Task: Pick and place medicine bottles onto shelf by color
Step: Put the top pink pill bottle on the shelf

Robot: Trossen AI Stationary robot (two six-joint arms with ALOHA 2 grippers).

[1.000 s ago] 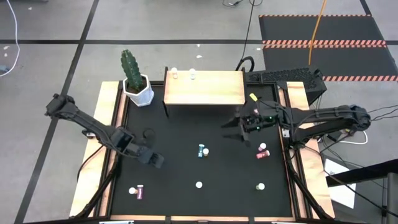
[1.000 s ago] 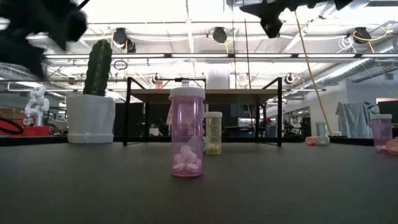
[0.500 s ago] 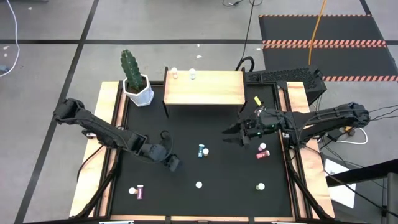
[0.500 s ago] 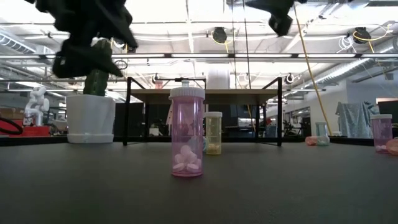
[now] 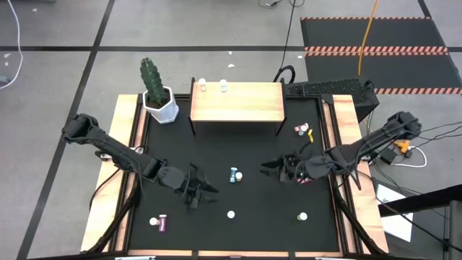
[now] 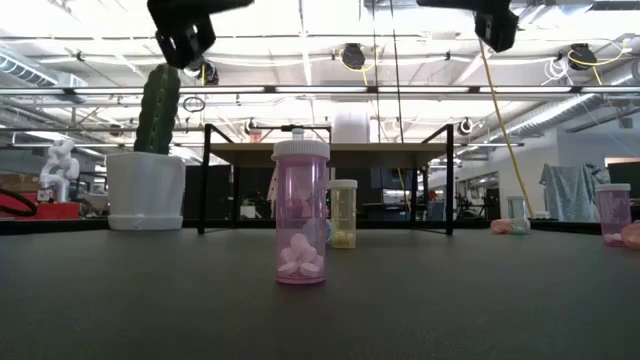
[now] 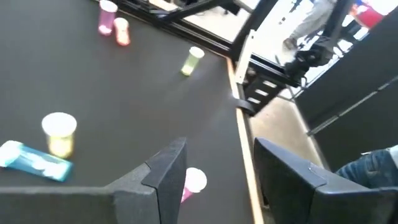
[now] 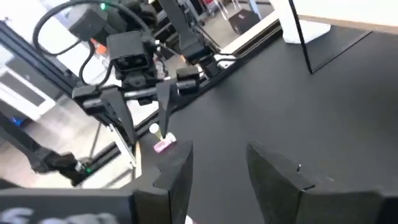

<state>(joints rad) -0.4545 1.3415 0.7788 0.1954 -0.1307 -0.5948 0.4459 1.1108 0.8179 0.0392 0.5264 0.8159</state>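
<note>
Small white-capped bottles stand or lie on the black mat point(image 5: 216, 144). A blue one point(image 5: 233, 175) lies at the middle beside an upright yellow one point(image 7: 59, 133). A pink one point(image 6: 301, 215) stands near the front and shows as a white cap point(image 5: 231, 214). Another pink one point(image 5: 160, 223) lies at the near left. Two bottles point(image 5: 213, 87) stand on the wooden shelf point(image 5: 237, 102). My left gripper point(image 5: 206, 195) is open and empty above the mat, left of the blue bottle. My right gripper point(image 5: 267, 168) is open and empty, right of it.
A white pot with a cactus point(image 5: 159, 101) stands left of the shelf. A pink bottle lies beside an upright blue one near the right edge, one bottle point(image 5: 302, 216) stands at the near right, and a pink one point(image 5: 306, 178) is partly under my right arm.
My left gripper has gone toward the table's right and near edges, ending close to the blue bottle. My right gripper has gone toward the near edge, away from the shelf. No bottle has moved.
</note>
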